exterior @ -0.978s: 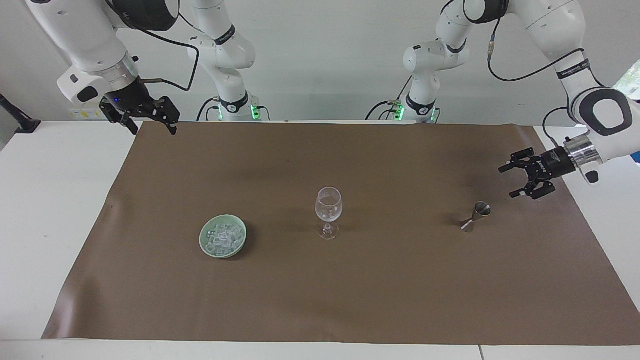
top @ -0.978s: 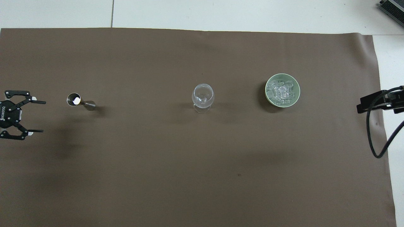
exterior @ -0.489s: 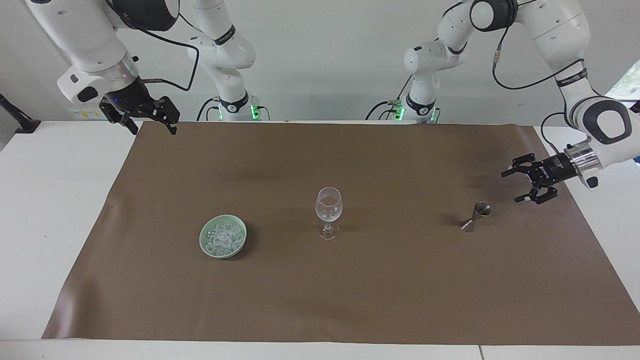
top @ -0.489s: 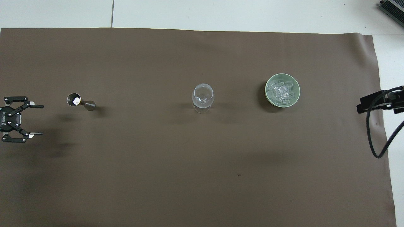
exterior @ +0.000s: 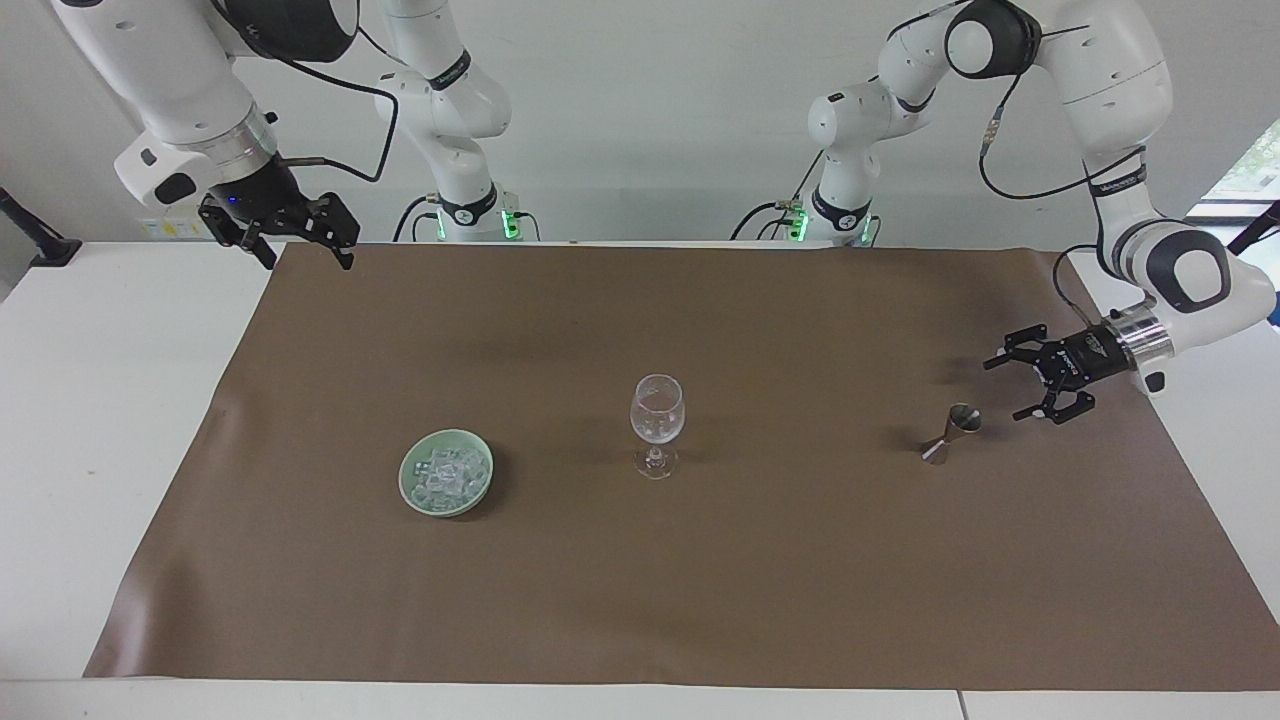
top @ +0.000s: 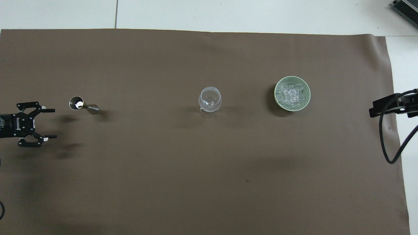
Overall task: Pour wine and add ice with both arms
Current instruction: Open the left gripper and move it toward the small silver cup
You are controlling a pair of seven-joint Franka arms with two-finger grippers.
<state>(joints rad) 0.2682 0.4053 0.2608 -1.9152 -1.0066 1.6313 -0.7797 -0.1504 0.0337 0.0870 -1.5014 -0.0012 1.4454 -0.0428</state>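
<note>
There is one wine glass [exterior: 657, 424], one little metal cup [exterior: 952, 433] and one green bowl [exterior: 412, 493] on one brown mat [exterior: 700, 590]. The bowl holds a heap of ice [exterior: 447, 475], too many cubes to count. There are two white arms, with two black grippers: the left gripper [exterior: 1008, 386] and the right gripper [exterior: 305, 256].

We can read only 1 word clearly: "ROBOTIQ", in white letters on the black body of the left tool [top: 50, 123], seen in the overhead view, where the letters run sideways. In the facing view the same tool [exterior: 1008, 388] carries a white mark too small to read, and a black band on the left arm [exterior: 1118, 182] has white lettering we cannot make out.
</note>
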